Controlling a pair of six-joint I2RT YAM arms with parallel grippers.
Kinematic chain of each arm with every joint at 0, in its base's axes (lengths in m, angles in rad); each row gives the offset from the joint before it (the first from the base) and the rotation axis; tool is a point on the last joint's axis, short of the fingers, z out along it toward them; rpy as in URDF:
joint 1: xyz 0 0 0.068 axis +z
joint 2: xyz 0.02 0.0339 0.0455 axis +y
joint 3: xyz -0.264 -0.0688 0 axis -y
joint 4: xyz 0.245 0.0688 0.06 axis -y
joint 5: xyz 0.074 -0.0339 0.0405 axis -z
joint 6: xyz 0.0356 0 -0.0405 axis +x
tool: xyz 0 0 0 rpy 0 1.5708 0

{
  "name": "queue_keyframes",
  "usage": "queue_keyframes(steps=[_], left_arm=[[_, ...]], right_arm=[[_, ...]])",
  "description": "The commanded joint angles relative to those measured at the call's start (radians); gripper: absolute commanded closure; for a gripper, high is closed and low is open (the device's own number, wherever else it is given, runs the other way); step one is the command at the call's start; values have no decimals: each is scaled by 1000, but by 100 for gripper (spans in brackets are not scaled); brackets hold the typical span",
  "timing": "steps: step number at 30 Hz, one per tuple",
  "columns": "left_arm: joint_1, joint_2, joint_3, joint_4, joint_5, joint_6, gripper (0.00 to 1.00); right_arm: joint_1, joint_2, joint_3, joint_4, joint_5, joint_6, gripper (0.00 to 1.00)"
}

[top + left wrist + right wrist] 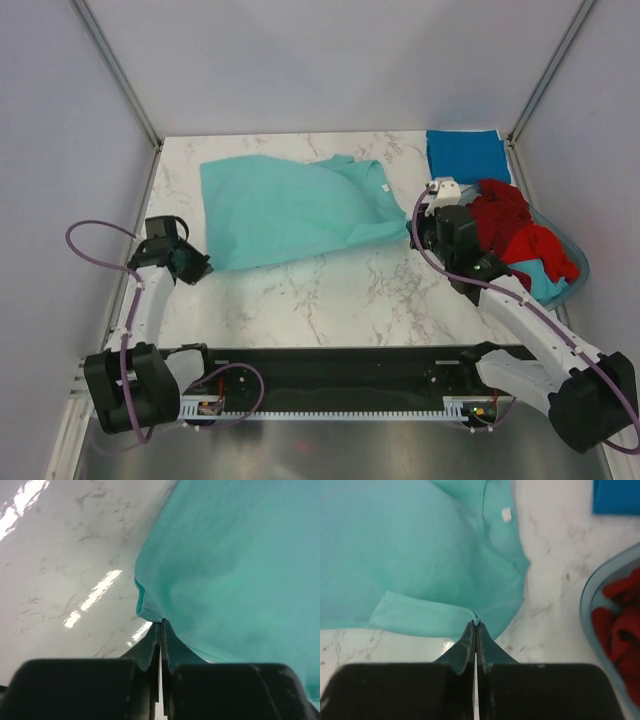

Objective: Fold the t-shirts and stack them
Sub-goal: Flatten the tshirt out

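A light teal t-shirt (290, 208) lies spread across the middle of the marble table. My left gripper (200, 268) is shut on its near left hem corner (148, 611). My right gripper (418, 238) is shut on the edge of its near right sleeve (476, 619); the collar with a white tag (506, 514) lies beyond. A folded blue t-shirt (466, 156) lies flat at the far right corner and shows in the right wrist view (617, 496). Red t-shirts (515, 228) are piled in the basket on the right.
The translucent blue-grey oval basket (573, 282) stands at the right edge, with a bit of teal-blue cloth (543, 283) in it; its rim (587, 615) shows in the right wrist view. White walls close the table on three sides. A black rail (330, 385) runs along the near edge.
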Motion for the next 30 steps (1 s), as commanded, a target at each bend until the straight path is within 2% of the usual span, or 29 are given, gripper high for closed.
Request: queue_keyframes(steps=[1, 3, 7, 8, 10, 13, 14, 15, 19, 21, 25, 30], left_arm=[[8, 16, -84, 32, -100, -24, 98], [8, 91, -87, 32, -100, -24, 98], [8, 156, -71, 32, -100, -24, 98], [9, 152, -69, 60, -106, -29, 68], [23, 104, -86, 57, -122, -55, 61], [25, -7, -127, 42, -198, -131, 39], [25, -28, -149, 34, -203, -147, 38], [25, -46, -161, 32, -201, -181, 25], [28, -52, -209, 29, -175, -257, 27], [28, -23, -199, 29, -175, -279, 32], [28, 4, -137, 29, -175, -279, 32], [28, 7, -129, 29, -175, -279, 32]], right_arm=[[7, 2, -121, -20, -63, 253, 100], [20, 19, -211, 8, -120, 286, 100], [60, -2, -270, 20, -132, 307, 100], [63, -13, -279, 17, -135, 304, 100], [70, -42, -279, 5, -143, 300, 100], [78, -60, -282, -11, -150, 289, 100], [80, -62, -282, -17, -150, 280, 100], [83, -62, -283, -27, -152, 277, 100], [86, -74, -288, -34, -150, 269, 100], [89, -83, -291, -31, -150, 264, 100], [90, -88, -288, -32, -147, 252, 100], [92, -86, -288, -31, -149, 246, 100]])
